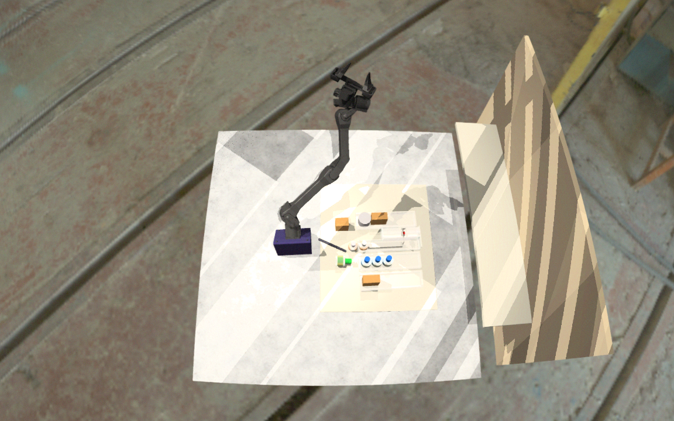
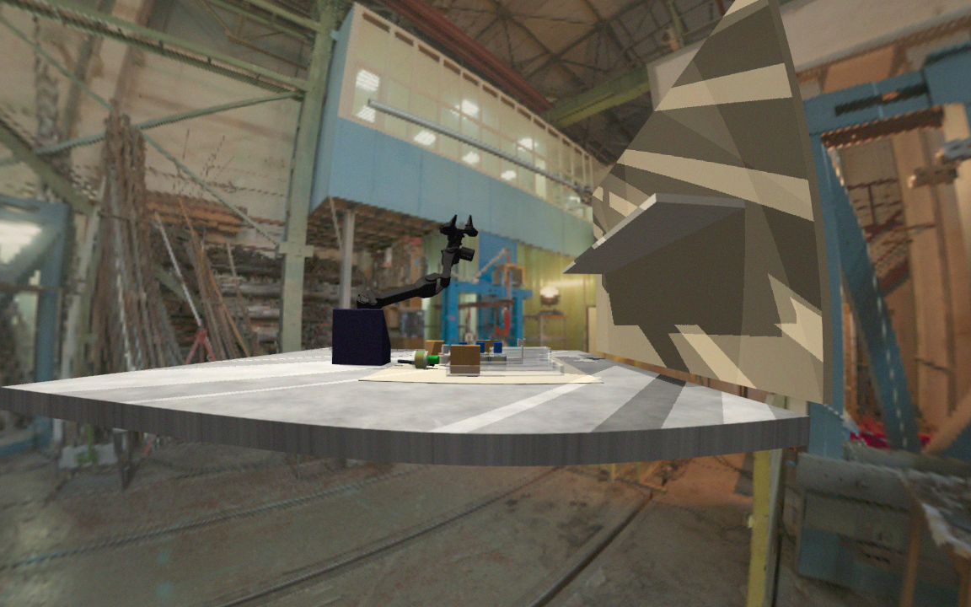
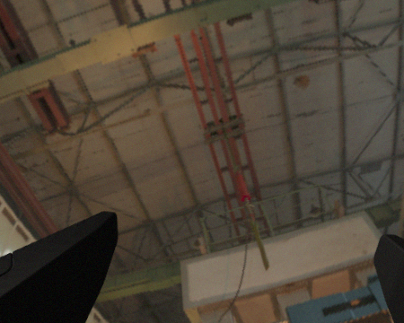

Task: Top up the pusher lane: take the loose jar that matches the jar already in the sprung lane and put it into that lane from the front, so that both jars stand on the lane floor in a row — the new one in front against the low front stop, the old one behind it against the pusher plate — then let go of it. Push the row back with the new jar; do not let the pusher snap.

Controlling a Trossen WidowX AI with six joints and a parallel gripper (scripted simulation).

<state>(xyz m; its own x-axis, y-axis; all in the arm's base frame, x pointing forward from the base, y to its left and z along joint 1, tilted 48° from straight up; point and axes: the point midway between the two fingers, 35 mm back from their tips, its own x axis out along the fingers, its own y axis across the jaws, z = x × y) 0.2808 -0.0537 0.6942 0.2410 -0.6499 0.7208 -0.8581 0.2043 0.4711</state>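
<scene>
Arm raised high, gripper [image 1: 354, 79] pointing up at the roof, fingers spread wide with nothing between them — parked well clear of the work.

On the mat [image 1: 423, 300], clear lanes [image 1: 399, 241] sit right of the base [image 1: 292, 242]. Three blue-capped jars [image 1: 377, 259] stand in a row. Two pale jars [image 1: 357, 245] stand just beside each other at one lane's left end; cannot tell which is in the lane and which is loose. Judgement: nothing started, matching comes first.
</scene>
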